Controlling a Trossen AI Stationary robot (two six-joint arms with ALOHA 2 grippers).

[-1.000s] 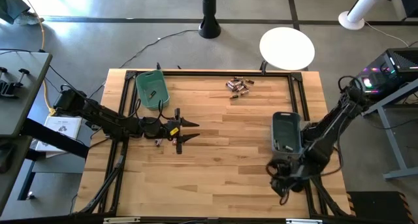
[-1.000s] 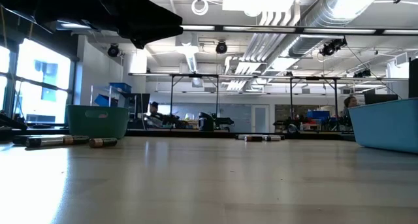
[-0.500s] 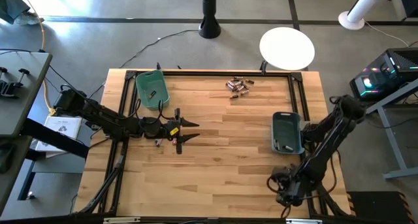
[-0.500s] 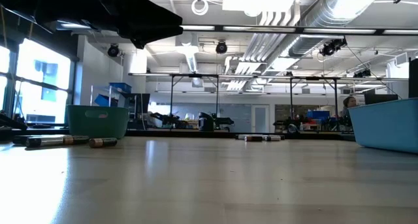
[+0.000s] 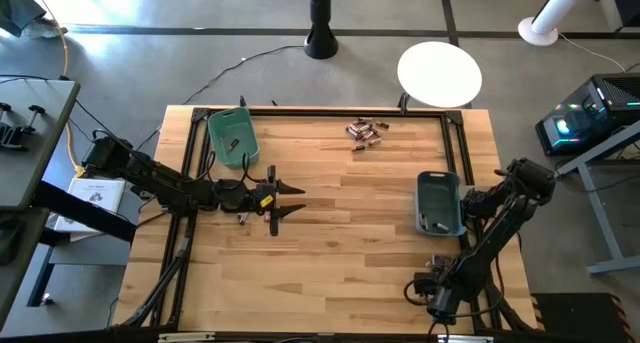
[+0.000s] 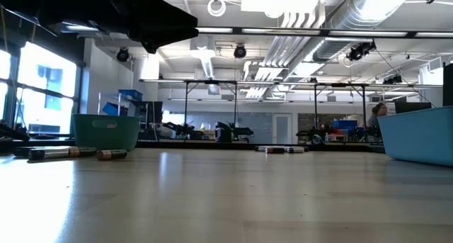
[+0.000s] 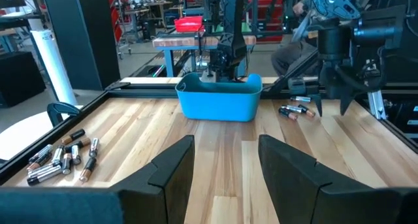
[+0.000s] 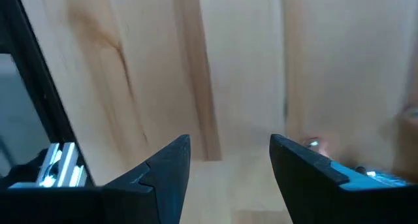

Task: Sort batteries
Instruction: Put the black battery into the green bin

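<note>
Nearest first: right gripper [image 8: 230, 155] moving low by the near edge of the table [image 5: 350, 253], jaws half open, nothing between them but bare wood. A second back, sat mostly closed just in front of the blue bin [image 5: 438, 178]; since then opened up and swung clear toward the front. Looks like a drop-off just done, so probably one more cell sorted. Dark bits visible in the bin's bottom, too small to call for sure.

Further in, left gripper [image 5: 292, 200] hovering mid-table on the left, fingers apart, holding nothing. Hasn't budged compared with the earlier frames. A couple of loose batteries [image 5: 243, 218] lying just beside it, likely next in line for that arm.

Behind that, green bin [image 5: 215, 133] at the far left with something small inside. Same spot as before.

Farthest out, main pile [image 5: 365, 131] near the far edge, untouched and looking the same as a second ago. Plenty left to sort, so nowhere near finished.
</note>
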